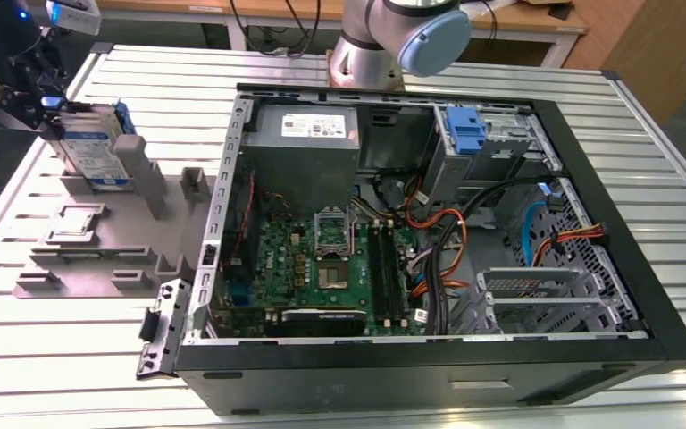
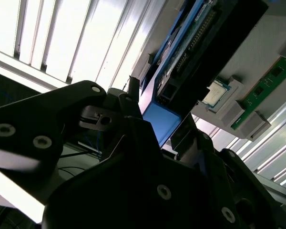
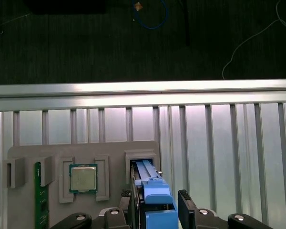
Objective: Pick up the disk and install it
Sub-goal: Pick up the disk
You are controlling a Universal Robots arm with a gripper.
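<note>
1. The gripper [image 1: 62, 111] is part open around the disk's [image 1: 96, 148] top edge, a finger [image 3: 185, 206] on each face
2. The disk stands upright in a slot of the grey holder [image 1: 103, 243], near the table's [image 1: 69, 357] edge at the exterior view's left
3. The open case [image 1: 439, 365] lies beside the holder, apart from the disk

We record the disk [image 1: 90, 147] as silver metal with a paper-like white-and-blue label, framed in smooth blue plastic. The fixture block [image 1: 104, 241] under it reads as matt grey plastic. The table [image 1: 69, 357] is ribbed bare metal with a bright satin sheen. The computer case [image 1: 439, 375] has a matt black shell and dull grey sheet metal inside. The gripper [image 3: 157, 205] is matt black with bright screw heads. The processor [image 3: 83, 178] has a smooth metal lid. We read the floor [image 3: 86, 47] as dark, rough carpet.
</note>
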